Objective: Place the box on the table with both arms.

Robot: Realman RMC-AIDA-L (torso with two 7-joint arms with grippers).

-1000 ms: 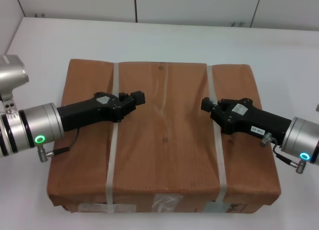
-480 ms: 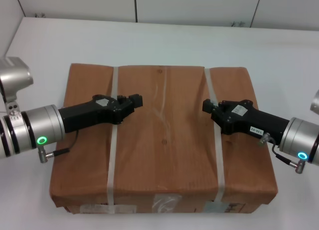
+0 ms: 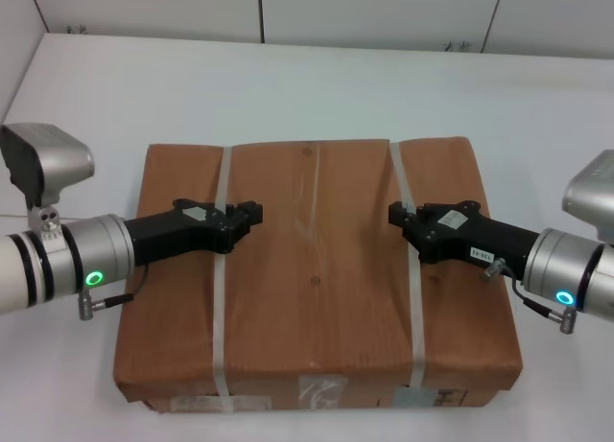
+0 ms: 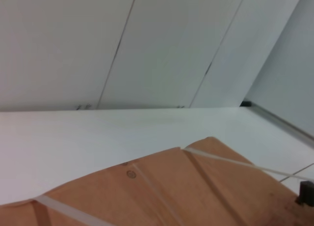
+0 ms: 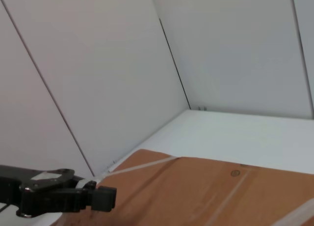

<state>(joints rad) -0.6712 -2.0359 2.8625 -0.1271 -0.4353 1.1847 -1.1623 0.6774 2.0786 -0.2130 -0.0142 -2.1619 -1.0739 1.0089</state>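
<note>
The brown paper-wrapped box (image 3: 317, 289) lies flat and level over the white table (image 3: 317, 87), labels (image 3: 321, 392) on its near side. My left gripper (image 3: 251, 213) reaches in from the left over the top and is shut at the left whitish strap (image 3: 219, 308). My right gripper (image 3: 394, 214) reaches in from the right and is shut at the right strap (image 3: 413, 308). The left wrist view shows the box top (image 4: 171, 196). The right wrist view shows the box top (image 5: 206, 191) and the left gripper (image 5: 105, 198).
White wall panels (image 3: 384, 11) stand behind the table's far edge. A side wall (image 3: 14, 39) borders the table on the left. Bare tabletop lies beyond the box and to both sides of it.
The box and both grippers have sunk together, farther below the head camera, and the box looks smaller. Both grippers keep their places at the straps.
</note>
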